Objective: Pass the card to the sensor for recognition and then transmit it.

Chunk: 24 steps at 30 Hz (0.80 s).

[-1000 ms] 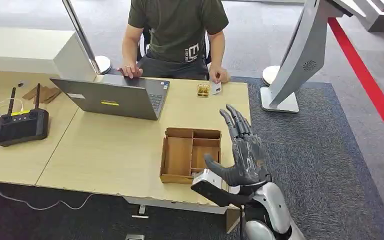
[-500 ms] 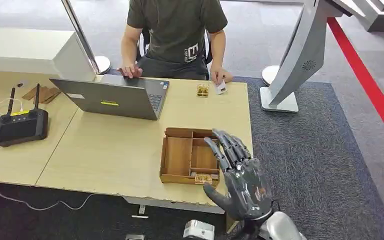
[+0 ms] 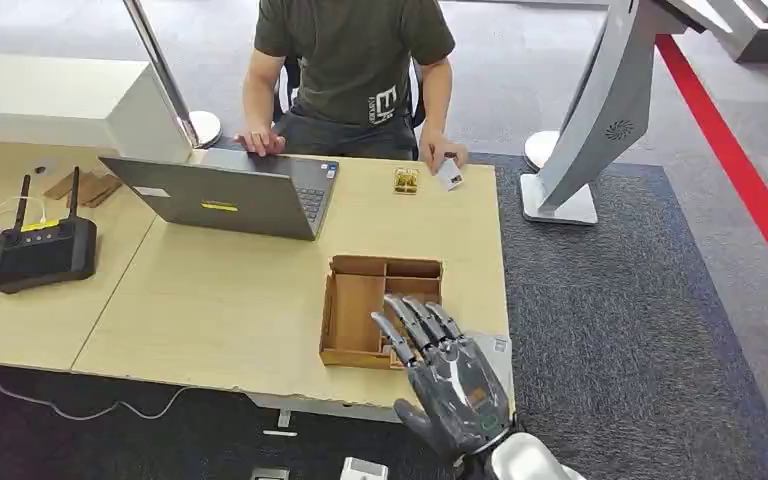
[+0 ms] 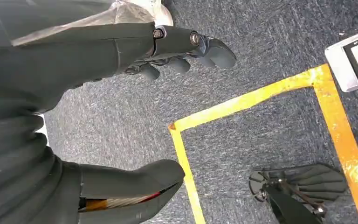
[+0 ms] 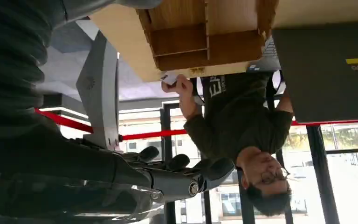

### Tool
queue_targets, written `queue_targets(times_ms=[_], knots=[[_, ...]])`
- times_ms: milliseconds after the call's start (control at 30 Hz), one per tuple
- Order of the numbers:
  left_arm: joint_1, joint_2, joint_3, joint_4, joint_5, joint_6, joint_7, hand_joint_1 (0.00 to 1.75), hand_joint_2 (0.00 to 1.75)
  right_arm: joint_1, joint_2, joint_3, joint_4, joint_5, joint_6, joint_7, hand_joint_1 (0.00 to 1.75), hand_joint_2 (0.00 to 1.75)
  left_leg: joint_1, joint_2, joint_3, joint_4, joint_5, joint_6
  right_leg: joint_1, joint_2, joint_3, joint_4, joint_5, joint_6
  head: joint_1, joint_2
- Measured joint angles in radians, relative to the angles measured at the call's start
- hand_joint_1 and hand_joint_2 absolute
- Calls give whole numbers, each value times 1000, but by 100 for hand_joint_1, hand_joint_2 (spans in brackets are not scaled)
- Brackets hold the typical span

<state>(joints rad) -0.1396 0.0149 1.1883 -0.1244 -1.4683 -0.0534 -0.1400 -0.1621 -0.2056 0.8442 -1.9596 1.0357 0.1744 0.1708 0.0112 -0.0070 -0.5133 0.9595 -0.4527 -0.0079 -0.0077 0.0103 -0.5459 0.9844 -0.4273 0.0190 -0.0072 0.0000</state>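
Note:
A person across the table pinches a white card (image 3: 449, 175) (image 5: 170, 78) just beside a small yellowish device (image 3: 406, 180) at the table's far right. My right hand (image 3: 445, 385) hovers with fingers spread over the table's near right edge, overlapping the near corner of a wooden compartment box (image 3: 365, 300) (image 5: 205, 37), and holds nothing. In the right wrist view its fingers (image 5: 182, 170) are stretched out and empty. My left hand (image 4: 121, 107) hangs above the carpet, thumb and fingers apart, with nothing in it.
An open grey laptop (image 3: 230, 195) stands in front of the person. A black controller with antennas (image 3: 42, 250) sits at the table's left. A grey kiosk stand (image 3: 590, 120) rises on the carpet to the right. Yellow floor tape (image 4: 261, 93) runs below my left hand.
My right hand has dropped from raised beside the box and drawn back toward my body at the table's near edge. The person's hand has shifted the card slightly to the right.

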Motion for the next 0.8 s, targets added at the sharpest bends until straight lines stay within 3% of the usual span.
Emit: queue_targets(times_ms=[200,333,633,800], knots=[[0,0,0,0,-9,0,4,0,175,-1,3,3,50,-31,48,59,0,175,0,0,0,0,0,0,0,0,0,0,0,0,0,0],[-1,0,0,0,-12,0,7,0,175,-2,12,6,98,-69,45,56,0,175,0,0,0,0,0,0,0,0,0,0,0,0,0,0],[-2,-2,10,0,-13,0,15,0,175,-20,43,11,233,-22,-50,69,0,175,0,0,0,0,0,0,0,0,0,0,0,0,0,0],[-2,-2,18,0,-13,0,16,0,175,-25,56,14,276,-12,-65,67,0,175,0,0,0,0,0,0,0,0,0,0,0,0,0,0]])
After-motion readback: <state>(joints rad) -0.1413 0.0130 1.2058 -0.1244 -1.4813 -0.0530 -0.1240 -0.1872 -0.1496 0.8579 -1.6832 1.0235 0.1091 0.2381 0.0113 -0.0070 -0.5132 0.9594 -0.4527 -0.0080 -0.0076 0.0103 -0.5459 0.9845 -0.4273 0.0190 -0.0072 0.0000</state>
